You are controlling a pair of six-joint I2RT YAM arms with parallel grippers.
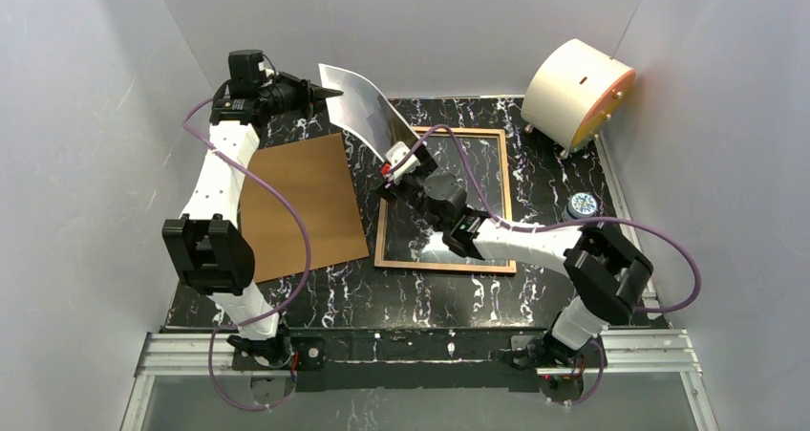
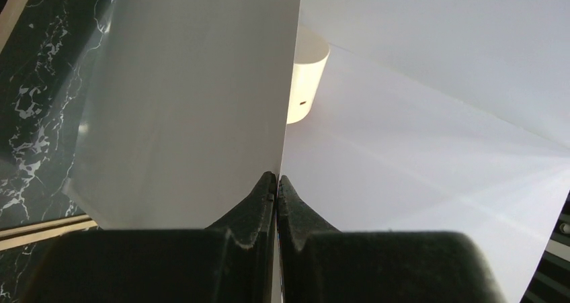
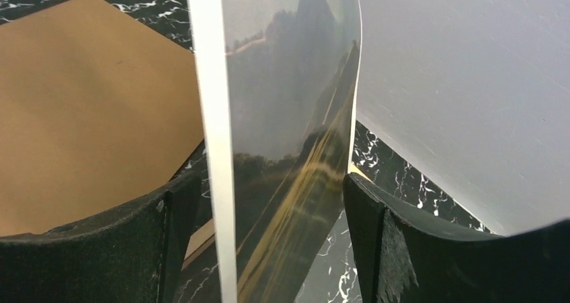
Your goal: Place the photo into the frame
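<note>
Photo [image 1: 368, 111] standing curved in the air at upper centre, left gripper [image 1: 330, 94] pinched shut on its upper-left edge, right gripper [image 1: 399, 161] fingers spread wide either side of its lower end, frame [image 1: 430, 265] flat on table [image 1: 430, 299] below, brown board [image 1: 296, 202] at left.

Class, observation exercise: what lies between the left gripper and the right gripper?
The photo, curved in mid-air: the left gripper pinches its upper edge; the right gripper, jaws open, straddles its lower end. The top view shows this.
</note>
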